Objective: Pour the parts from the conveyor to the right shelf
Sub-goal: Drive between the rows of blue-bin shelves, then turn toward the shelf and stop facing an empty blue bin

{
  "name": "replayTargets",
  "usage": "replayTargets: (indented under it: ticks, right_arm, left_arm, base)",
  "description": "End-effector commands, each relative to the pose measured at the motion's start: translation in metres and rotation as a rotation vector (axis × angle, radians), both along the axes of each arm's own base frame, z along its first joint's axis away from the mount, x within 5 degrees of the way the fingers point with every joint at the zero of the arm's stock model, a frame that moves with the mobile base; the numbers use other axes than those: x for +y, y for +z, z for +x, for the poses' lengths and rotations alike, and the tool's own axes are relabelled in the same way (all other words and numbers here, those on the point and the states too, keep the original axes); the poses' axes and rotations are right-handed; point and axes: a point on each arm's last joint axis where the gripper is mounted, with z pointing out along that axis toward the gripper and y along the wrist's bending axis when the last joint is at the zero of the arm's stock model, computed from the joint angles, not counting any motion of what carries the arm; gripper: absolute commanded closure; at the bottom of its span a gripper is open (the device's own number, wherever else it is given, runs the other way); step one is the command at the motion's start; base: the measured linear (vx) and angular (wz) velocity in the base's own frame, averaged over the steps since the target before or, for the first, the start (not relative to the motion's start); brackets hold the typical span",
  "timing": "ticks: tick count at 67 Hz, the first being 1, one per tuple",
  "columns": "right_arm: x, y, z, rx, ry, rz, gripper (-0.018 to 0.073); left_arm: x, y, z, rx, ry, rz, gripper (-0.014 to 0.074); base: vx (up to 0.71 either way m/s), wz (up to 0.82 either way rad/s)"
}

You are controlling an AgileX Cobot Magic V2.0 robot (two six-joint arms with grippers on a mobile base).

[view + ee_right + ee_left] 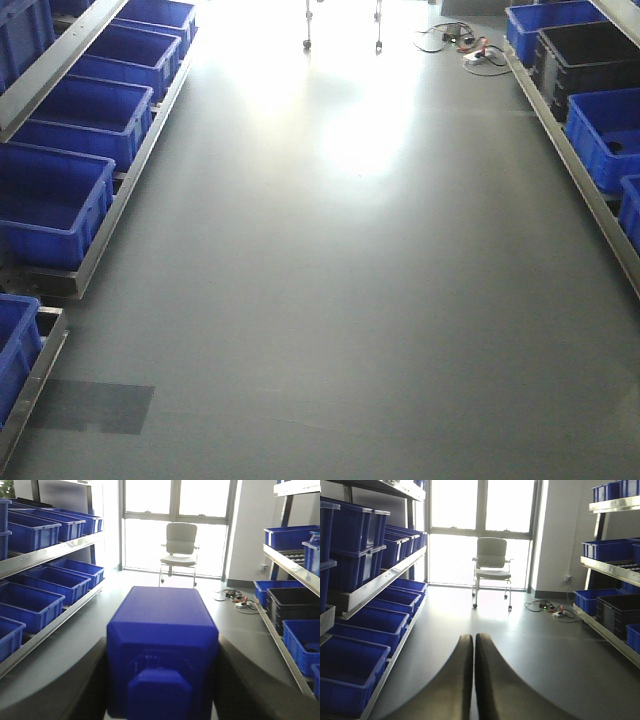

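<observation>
**Right wrist view, nearest.** We see the right claw point(162, 652) clamped on the bright-blue plastic block point(161, 615). Its two dark fingers point(72, 680) press the block's flanks, and the small raised tab faces the lens. We judge that this side grip keeps the part level in transit and lets it be tipped out by a turn of the wrist.

**Left wrist view, nearest.** The left claw point(472, 641) is closed on nothing, its curved dark fingers meeting along a thin seam. We take it to be held clear, since one arm suffices for so small a load.

**Stage of the task.** The conveyor appears in no view. We therefore infer that pick-up is done and that the carrying step is in hand.

**Middle distance.** The smooth grey floor point(340, 300) forms an aisle between two racks.
- **Right side:** the stainless-steel right shelf point(290, 567) carries what look like small rollers on its upper lane. Low down it holds deep glossy blue bins point(300, 640) beside a black plastic bin point(292, 605). The block is well apart from this shelf.
- **Left side:** the left steel rack point(50, 552) is likewise loaded with blue bins.

**Far end.** A white office chair point(180, 545) stands before the bright window point(150, 497). Loose cables point(235, 597) lie on the floor near the right shelf's far end.

**Next move.** We judge that the robot must turn toward the right shelf and bring the block over a bin.
</observation>
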Motion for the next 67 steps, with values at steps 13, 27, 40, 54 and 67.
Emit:
replayTargets:
  ticks: [13, 27, 40, 54, 67]
  right_arm:
    - [-0.0007, 0.0156, -0.0010, -0.095, -0.008, -0.002, 0.0564]
    - [-0.0007, 0.0156, -0.0010, -0.095, -0.008, -0.002, 0.0564]
    - [-0.0007, 0.0156, -0.0010, -0.095, -0.008, -0.002, 0.0564]
    - [-0.0007, 0.0156, -0.0010, -0.095, -0.008, -0.002, 0.0564]
    - [-0.0007, 0.0156, -0.0010, -0.095, -0.008, -0.002, 0.0564]
  left_arm:
    - [-0.0003, -0.0014, -0.0003, -0.062, -0.005, -0.018, 0.0603]
    - [-0.0003, -0.0014, -0.0003, -0.062, -0.005, -0.018, 0.0603]
    - [-0.0003, -0.0014, -0.0003, -0.062, -0.005, -0.018, 0.0603]
    - [-0.0003, -0.0014, -0.0003, -0.062, -0.005, -0.018, 0.0603]
    - [-0.0003, -0.0014, -0.0003, -0.062, -0.005, -0.018, 0.0603]
  base:
    - [0.43, 0.54]
    - [0.35, 0.92]
    - [0.28, 1.07]
    - [0.24, 1.00]
    - [0.19, 0.91]
